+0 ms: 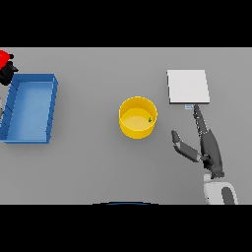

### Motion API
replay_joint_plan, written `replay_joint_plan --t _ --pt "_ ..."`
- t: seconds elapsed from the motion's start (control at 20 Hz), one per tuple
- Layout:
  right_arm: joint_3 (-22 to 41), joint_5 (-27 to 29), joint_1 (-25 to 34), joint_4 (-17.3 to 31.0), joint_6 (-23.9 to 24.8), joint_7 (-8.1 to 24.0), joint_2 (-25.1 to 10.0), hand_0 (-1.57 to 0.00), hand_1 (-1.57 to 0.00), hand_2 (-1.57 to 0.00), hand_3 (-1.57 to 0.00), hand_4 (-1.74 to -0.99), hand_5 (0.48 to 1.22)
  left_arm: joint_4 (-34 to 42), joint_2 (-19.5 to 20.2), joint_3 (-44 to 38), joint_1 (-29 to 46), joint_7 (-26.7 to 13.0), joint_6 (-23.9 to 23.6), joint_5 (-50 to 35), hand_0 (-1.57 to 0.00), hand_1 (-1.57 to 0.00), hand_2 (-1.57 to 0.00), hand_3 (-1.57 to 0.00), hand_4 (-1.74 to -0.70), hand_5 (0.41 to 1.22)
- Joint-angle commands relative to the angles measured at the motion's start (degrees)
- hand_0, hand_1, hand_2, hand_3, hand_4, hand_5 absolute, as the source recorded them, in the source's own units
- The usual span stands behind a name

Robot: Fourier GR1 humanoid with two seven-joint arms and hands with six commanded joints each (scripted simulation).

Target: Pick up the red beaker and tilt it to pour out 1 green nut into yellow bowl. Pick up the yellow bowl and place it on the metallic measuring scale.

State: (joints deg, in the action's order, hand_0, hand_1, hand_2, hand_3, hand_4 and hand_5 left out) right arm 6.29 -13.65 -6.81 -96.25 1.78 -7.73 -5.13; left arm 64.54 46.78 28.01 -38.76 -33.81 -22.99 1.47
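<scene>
Since the green nut (149, 119) already sits in the yellow bowl (138, 117) mid-surface, the right hand (203, 142), spread wide & empty right of bowl & in front of scale (188, 86), risks tipping it w/ a shallow rim grasp. Left hand (7, 71) holds the red beaker (4, 58).

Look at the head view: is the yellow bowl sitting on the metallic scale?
No, the yellow bowl rests on the grey table, apart from the scale.
</scene>
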Motion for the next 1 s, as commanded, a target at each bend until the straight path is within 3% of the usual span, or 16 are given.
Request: replay_joint_plan --t 0.0,0.25,0.35,0.45,0.5,0.55,0.6,0.65,0.75,0.85,0.95 --pt "0.19 0.03 -0.38 0.04 -0.04 -0.72 0.23 0.00 0.00 0.00 0.00 -1.217 0.664 1.13 0.11 0.21 1.74 -0.60 -1.17 -0.40 -1.57 -1.57 -1.57 -1.45 -1.74 1.221" --pt "-0.33 0.49 0.75 0.38 -0.28 -0.36 -0.31 0.00 0.00 0.00 0.00 -1.216 0.667 3.77 0.01 1.66 6.88 -1.06 -5.83 -2.57 -1.57 -1.57 -1.57 -1.52 -1.74 1.199" --pt "0.07 -0.14 -0.35 0.29 0.01 -1.59 -0.14 0.00 0.00 0.00 0.00 -1.207 0.665 1.84 -0.20 2.97 6.40 -1.11 -6.72 -3.96 -1.57 -1.57 -1.57 -1.54 -1.74 1.117" --pt "-0.07 0.11 -0.62 -0.56 0.04 -1.63 -0.21 0.00 0.00 0.00 0.00 -1.205 0.664 0.83 0.29 5.34 6.44 -1.11 -7.57 -5.24 -1.57 -1.57 -1.57 -1.55 -1.74 0.967" --pt "0.21 -0.15 -0.77 -0.50 0.11 -1.90 -0.04 0.00 0.00 0.00 0.00 -1.202 0.667 0.69 0.92 6.79 5.96 -1.10 -7.21 -5.35 -1.57 -1.57 -1.57 -1.55 -1.67 0.908" --pt "0.07 -0.47 -0.53 -0.02 0.39 -1.13 -0.11 0.00 0.00 0.00 0.00 -1.197 0.664 1.24 1.39 8.19 6.16 -1.11 -5.83 -6.23 -1.57 -1.57 -1.57 -1.50 -1.53 0.865" --pt "-0.23 0.10 -0.88 -0.28 0.24 -1.39 -0.20 0.00 0.00 0.00 0.00 -1.192 0.663 3.75 2.59 8.37 7.07 -0.94 -3.65 -7.36 -1.56 -1.45 -1.43 -1.36 -1.37 0.830" --pt "-0.26 0.61 -1.46 -0.55 -0.25 -2.15 -0.37 0.00 0.00 0.00 0.00 -1.188 0.663 4.79 3.08 8.75 6.92 -1.03 -1.37 -9.28 -1.46 -1.18 -1.19 -1.13 -1.23 0.803" --pt "0.14 0.04 -1.78 -0.34 0.11 -2.31 0.02 0.00 0.00 0.00 0.00 -1.185 0.665 5.95 5.07 9.89 7.02 -1.14 2.25 -12.20 -0.93 -0.76 -0.77 -0.72 -1.03 0.758" --pt "0.00 -0.48 -1.91 -1.16 0.52 -2.00 -0.42 0.00 0.00 0.00 0.00 -1.182 0.667 6.47 6.74 10.75 5.98 -1.14 5.28 -14.35 -0.60 -0.48 -0.49 -0.46 -0.92 0.723" --pt "0.45 -0.66 -2.02 -1.55 0.47 -1.38 -0.08 0.00 0.00 0.00 0.00 -1.187 0.667 8.52 7.68 10.76 6.72 -0.60 6.54 -15.46 -0.38 -0.31 -0.31 -0.30 -0.85 0.698"
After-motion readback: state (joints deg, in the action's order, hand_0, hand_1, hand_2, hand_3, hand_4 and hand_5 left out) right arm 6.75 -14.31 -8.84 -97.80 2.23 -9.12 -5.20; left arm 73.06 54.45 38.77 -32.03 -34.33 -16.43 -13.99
